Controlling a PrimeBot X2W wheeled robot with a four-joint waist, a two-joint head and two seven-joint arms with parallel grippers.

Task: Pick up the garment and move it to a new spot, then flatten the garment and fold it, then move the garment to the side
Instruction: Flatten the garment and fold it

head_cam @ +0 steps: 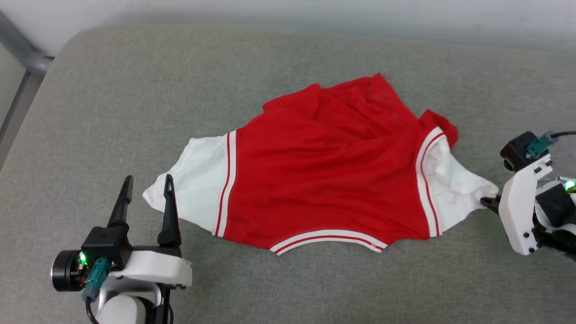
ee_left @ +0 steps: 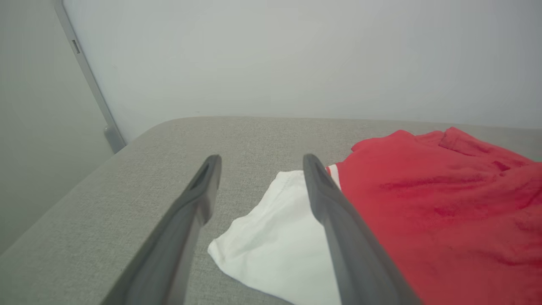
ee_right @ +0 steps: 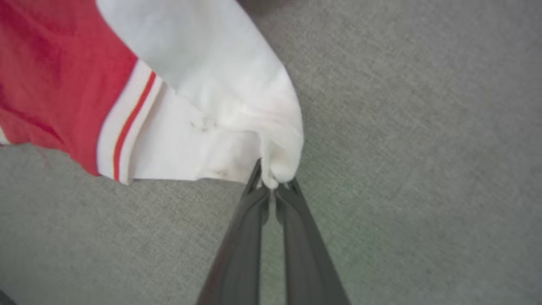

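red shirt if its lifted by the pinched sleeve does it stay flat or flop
Likely floppy: the shirt lies creased, and its sleeve bunches where the right gripper pinches it. It would probably hang limp from that corner. The cloth looks thin, so likely light.

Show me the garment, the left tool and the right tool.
garment (head_cam: 324,180), head view, red middle of the body.
left tool (head_cam: 149,177), head view, midway between its open fingertips.
right tool (ee_right: 273,180), right wrist view, between its shut fingertips.
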